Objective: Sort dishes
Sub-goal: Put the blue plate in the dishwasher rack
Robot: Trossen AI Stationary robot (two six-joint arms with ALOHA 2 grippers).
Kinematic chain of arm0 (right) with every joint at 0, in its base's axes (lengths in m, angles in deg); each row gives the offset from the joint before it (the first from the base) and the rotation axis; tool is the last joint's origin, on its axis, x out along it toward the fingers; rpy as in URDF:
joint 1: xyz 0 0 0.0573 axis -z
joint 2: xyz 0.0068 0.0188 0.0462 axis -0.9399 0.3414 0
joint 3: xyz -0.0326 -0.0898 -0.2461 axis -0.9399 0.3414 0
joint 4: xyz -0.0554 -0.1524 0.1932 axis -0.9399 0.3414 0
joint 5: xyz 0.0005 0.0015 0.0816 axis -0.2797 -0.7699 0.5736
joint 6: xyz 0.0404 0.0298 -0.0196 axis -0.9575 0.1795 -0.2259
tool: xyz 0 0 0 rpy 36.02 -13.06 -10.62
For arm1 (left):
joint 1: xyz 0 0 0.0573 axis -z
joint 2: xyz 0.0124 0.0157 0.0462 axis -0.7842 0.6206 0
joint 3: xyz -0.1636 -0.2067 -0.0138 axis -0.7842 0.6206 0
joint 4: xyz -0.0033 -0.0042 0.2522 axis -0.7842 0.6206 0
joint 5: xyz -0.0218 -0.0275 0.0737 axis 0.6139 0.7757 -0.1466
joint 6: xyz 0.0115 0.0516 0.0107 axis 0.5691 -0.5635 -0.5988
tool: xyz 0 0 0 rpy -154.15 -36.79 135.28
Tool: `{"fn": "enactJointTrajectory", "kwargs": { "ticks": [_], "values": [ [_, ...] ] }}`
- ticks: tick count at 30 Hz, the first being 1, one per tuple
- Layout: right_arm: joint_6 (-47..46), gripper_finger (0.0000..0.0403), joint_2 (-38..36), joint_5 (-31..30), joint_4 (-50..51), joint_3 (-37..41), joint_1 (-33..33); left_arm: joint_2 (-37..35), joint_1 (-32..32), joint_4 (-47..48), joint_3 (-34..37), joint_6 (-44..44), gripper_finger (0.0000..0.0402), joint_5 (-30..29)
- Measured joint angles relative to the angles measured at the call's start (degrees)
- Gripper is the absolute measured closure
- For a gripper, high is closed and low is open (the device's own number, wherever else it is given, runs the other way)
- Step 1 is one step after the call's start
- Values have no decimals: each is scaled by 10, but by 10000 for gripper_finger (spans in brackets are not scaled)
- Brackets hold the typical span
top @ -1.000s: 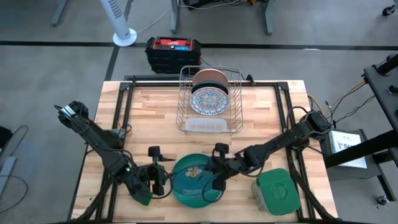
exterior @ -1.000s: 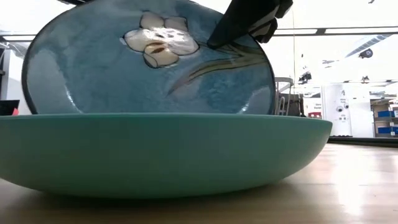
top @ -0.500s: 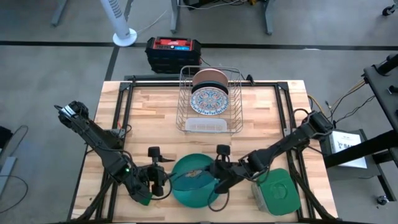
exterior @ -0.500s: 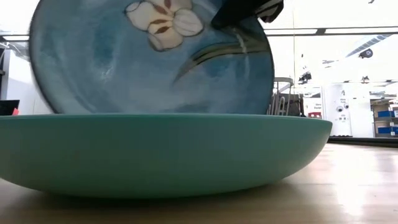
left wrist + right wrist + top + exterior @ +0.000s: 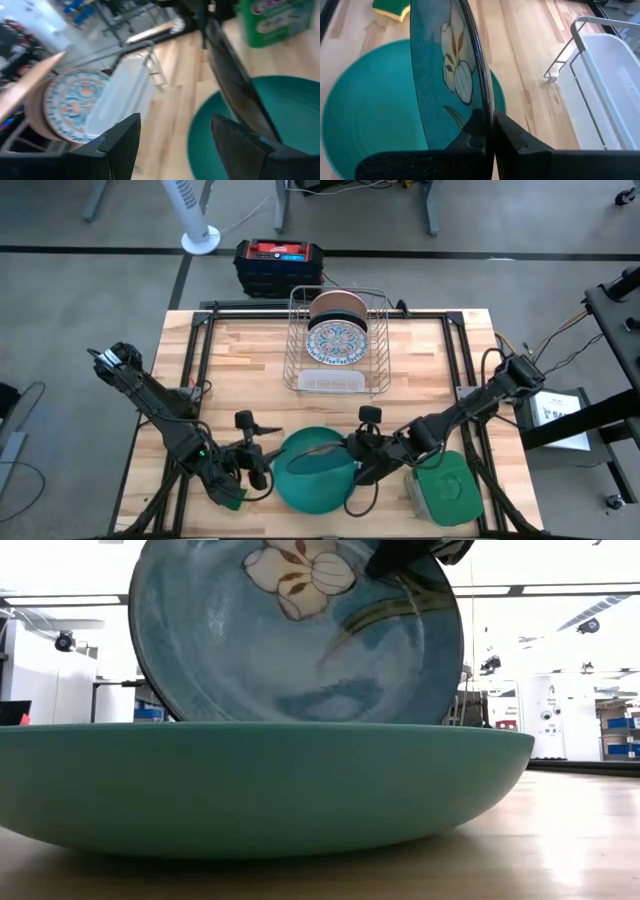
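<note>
Three plates are already standing on edge in the wire rack [image 5: 338, 340] at the far side of the worktop [image 5: 240, 370]: a salmon-pink plate [image 5: 335, 304] at the back, a dark one in front of it and a patterned white plate [image 5: 334, 342] foremost. The other two are at the near edge. The bright teal-green plate [image 5: 312, 480] lies flat on the wood, and the dark teal plate [image 5: 300, 630], with a pale flower painted on it, is tipped up nearly on edge above it.

The right end effector [image 5: 489, 131] is pinched shut on the rim of that dark teal plate, so the plate stands almost in line with its fingers, its face turned toward the near edge of the worktop. From that grip the rack lies straight across the worktop, well apart, and my guess is the carry calls for keeping the plate upright so it can drop into a slot in front of the patterned one.

The left end effector [image 5: 252, 463] waits just beside the green plate's left rim, its fingers spread wide and holding nothing; it is the nearer arm for that plate.
</note>
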Motion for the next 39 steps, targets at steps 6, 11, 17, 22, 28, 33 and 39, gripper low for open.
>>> {"fn": "enactJointTrajectory", "kwargs": {
  "ticks": [6,11,17,22,28,33,39],
  "values": [
    [-12,401,-8,11,1,0,3,0,1,17,0,6,171,-25],
    [-22,402,-36,9,6,-1,4,0,7,56,0,32,171,-26],
    [-37,402,-94,7,39,-1,5,0,21,121,1,93,171,-25],
    [-44,402,-151,-9,62,-1,17,-1,29,124,1,97,171,-25],
    [-42,403,-223,-77,72,-2,57,-1,29,128,2,97,171,-26],
    [8,403,-266,-178,69,-3,110,-1,29,130,15,98,171,-25],
    [108,403,-264,-216,69,-3,191,-1,29,133,19,98,171,-26]
  ]
}}
